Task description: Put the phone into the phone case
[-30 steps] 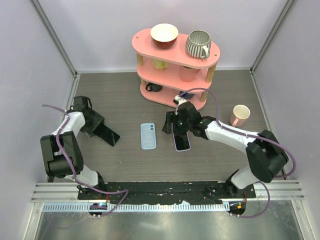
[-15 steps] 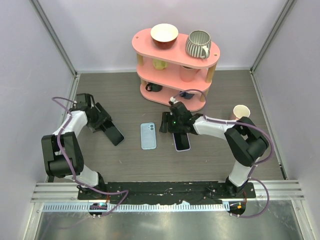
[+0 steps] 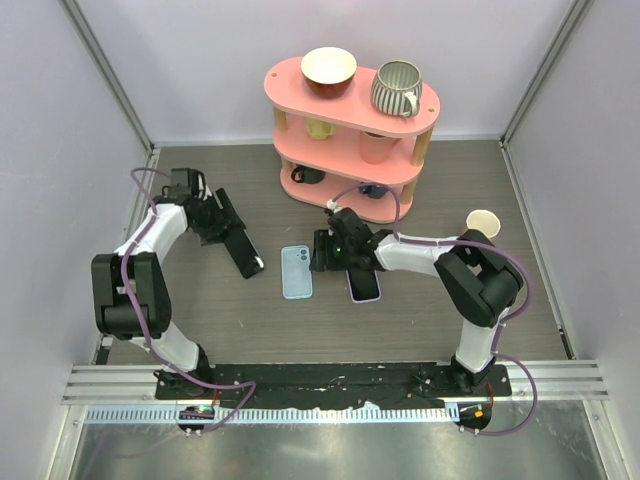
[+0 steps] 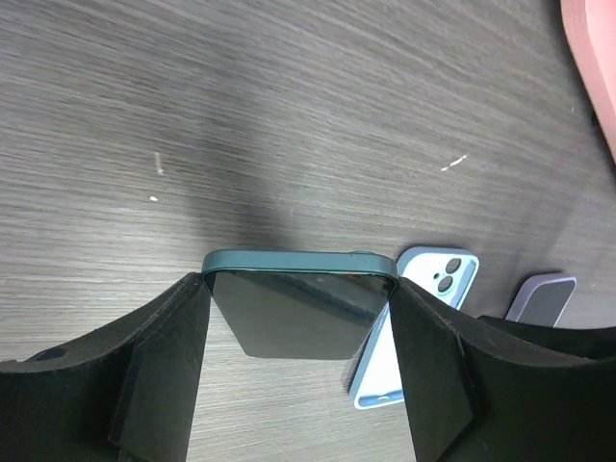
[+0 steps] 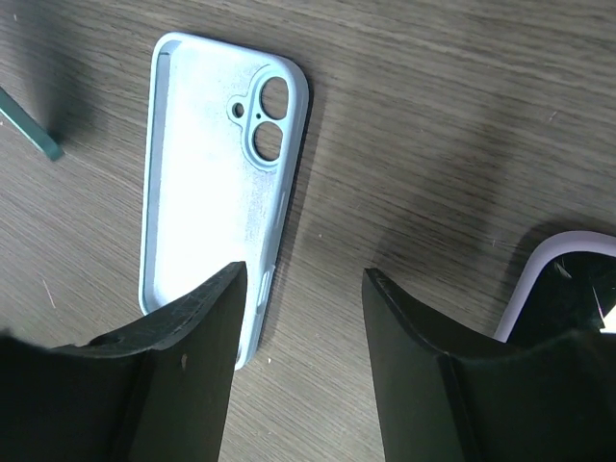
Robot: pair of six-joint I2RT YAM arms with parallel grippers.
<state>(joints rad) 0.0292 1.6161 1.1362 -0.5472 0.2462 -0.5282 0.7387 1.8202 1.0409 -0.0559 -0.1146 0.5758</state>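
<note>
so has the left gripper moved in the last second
Yes: the left gripper, holding the dark green phone, has shifted right, closer to the light blue case.

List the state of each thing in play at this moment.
phone: gripped across its width, uncased
left hand: shut on phone
blue case: empty, flat on table, opening up
right hand: open, empty, beside blue case
lavender-cased phone: flat on table, screen up

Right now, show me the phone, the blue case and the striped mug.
phone [image 4: 298, 313]: left wrist view, dark glossy face.
blue case [image 5: 207, 212]: right wrist view, inner back.
striped mug [image 3: 393, 98]: top view, striped side.
</note>
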